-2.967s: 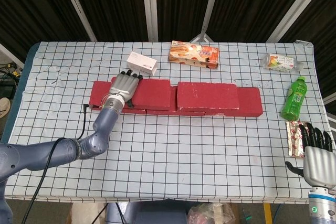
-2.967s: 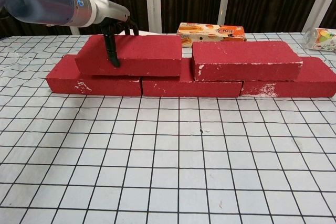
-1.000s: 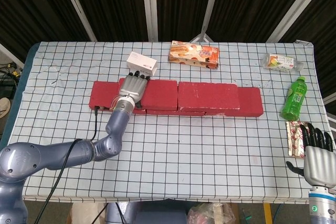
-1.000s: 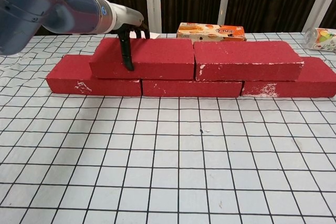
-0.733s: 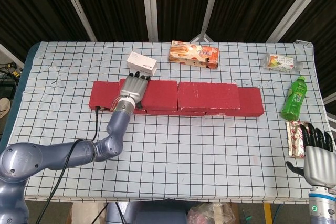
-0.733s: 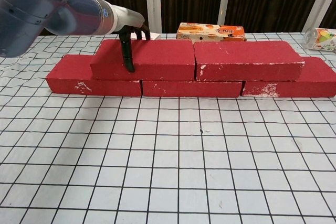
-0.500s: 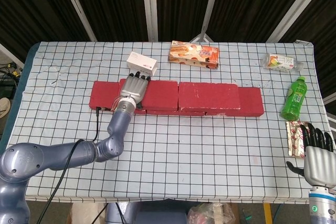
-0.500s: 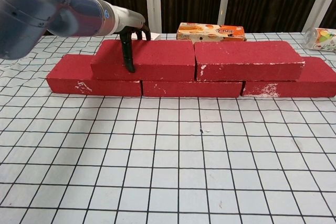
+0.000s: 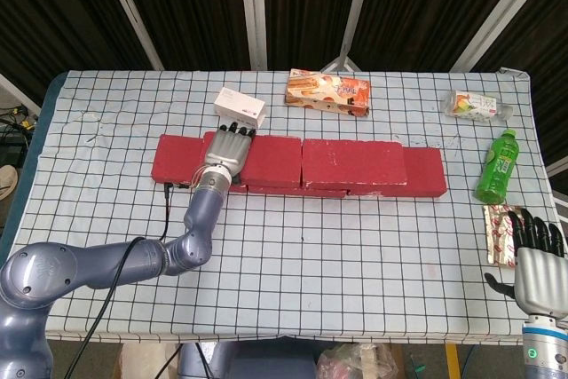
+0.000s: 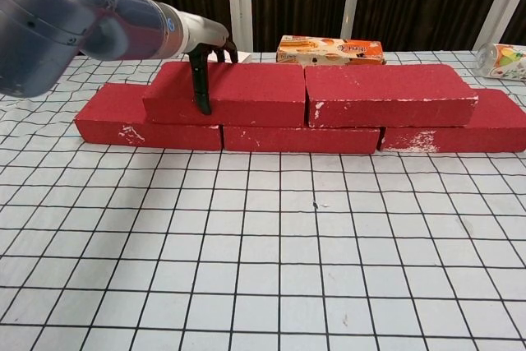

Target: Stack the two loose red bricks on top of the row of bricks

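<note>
Red bricks already make two layers near the far middle of the table (image 9: 284,308): a bottom row (image 10: 148,131) running left to right, and two upper bricks lying on it with their long sides along the row. The left upper brick (image 10: 246,92) sits with its right end touching, or very nearly touching, the right upper brick (image 10: 386,92). The left hand (image 9: 228,152) lies over the left end of the left upper brick, fingers reaching across its top to the far edge and the thumb (image 10: 200,88) down its near face, so it grips that brick across the short way. The right hand (image 9: 535,259) hangs at the near right corner of the table, well apart from the bricks, fingers spread and holding nothing.

Judging from this, stacking looks almost done. The brick's long axis lines up with the row, and it lies directly under the left hand, so what remains is probably to let go and lift away without dragging the brick off line.
</note>
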Action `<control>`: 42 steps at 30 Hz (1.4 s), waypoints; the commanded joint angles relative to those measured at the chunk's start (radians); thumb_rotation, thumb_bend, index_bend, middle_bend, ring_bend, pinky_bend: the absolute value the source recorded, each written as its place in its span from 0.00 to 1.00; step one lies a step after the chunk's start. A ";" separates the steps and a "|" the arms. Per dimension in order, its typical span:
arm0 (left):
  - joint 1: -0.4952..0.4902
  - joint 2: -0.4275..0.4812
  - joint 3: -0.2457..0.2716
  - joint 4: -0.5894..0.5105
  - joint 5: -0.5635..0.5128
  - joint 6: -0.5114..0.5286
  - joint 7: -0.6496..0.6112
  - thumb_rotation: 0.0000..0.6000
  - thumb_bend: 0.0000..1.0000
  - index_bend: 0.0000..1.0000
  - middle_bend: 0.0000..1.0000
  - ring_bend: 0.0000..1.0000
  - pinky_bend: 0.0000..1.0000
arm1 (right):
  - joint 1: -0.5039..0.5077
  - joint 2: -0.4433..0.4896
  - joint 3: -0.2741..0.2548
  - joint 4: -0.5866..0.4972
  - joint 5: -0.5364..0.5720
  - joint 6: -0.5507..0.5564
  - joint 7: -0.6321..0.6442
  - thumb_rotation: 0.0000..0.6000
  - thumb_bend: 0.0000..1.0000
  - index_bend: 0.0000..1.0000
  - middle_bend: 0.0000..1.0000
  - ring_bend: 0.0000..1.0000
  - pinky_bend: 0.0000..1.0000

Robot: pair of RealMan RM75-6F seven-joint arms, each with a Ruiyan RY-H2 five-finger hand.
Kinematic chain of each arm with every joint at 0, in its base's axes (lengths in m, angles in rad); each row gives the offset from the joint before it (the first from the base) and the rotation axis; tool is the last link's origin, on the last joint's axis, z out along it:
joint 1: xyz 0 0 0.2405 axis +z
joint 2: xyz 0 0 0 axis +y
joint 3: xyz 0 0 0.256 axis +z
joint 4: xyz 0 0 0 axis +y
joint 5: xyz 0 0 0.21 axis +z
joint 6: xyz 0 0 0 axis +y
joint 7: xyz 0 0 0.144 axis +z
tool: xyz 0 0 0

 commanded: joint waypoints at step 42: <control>0.701 0.588 0.251 -0.779 0.978 0.510 -0.601 1.00 0.00 0.08 0.05 0.01 0.18 | -0.003 0.006 -0.015 -0.008 -0.051 0.000 0.025 1.00 0.15 0.00 0.00 0.00 0.00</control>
